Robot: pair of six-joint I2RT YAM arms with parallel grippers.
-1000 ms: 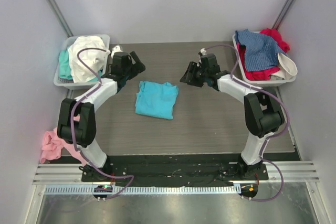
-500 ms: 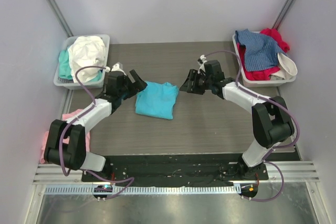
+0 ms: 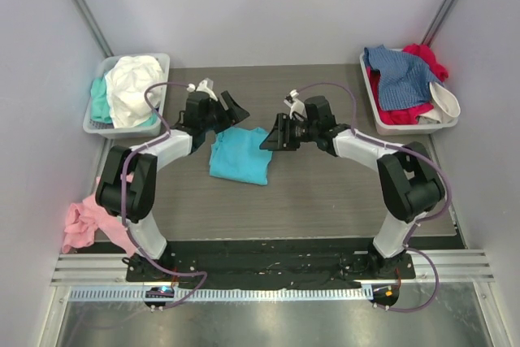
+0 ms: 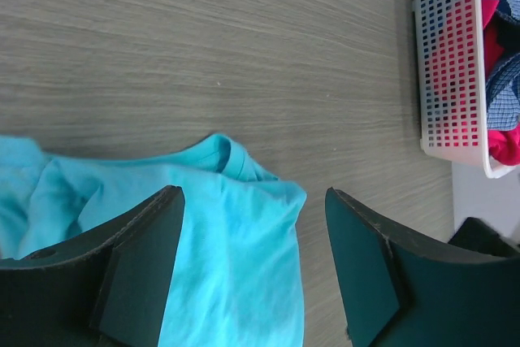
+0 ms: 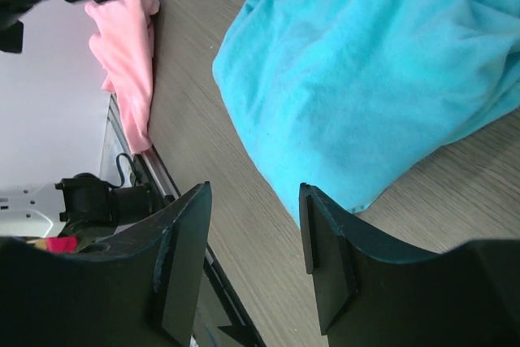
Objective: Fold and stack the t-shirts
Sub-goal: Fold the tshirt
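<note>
The left gripper (image 3: pixel 230 111) hovers spread and empty over the far-left corner of the turquoise t-shirt (image 3: pixel 241 154), which lies rumpled mid-table (image 3: pixel 325 193). The right gripper (image 3: pixel 272 137), likewise spread and empty, hangs at its far-right edge. A clean fold likely needs both to pinch matching corners and lift evenly.

Left arm (image 3: pixel 166 145), right arm (image 3: pixel 357 142) stretched inward; left fingers (image 4: pixel 138 274), right fingers (image 5: pixel 183 258) apart, empty
</note>
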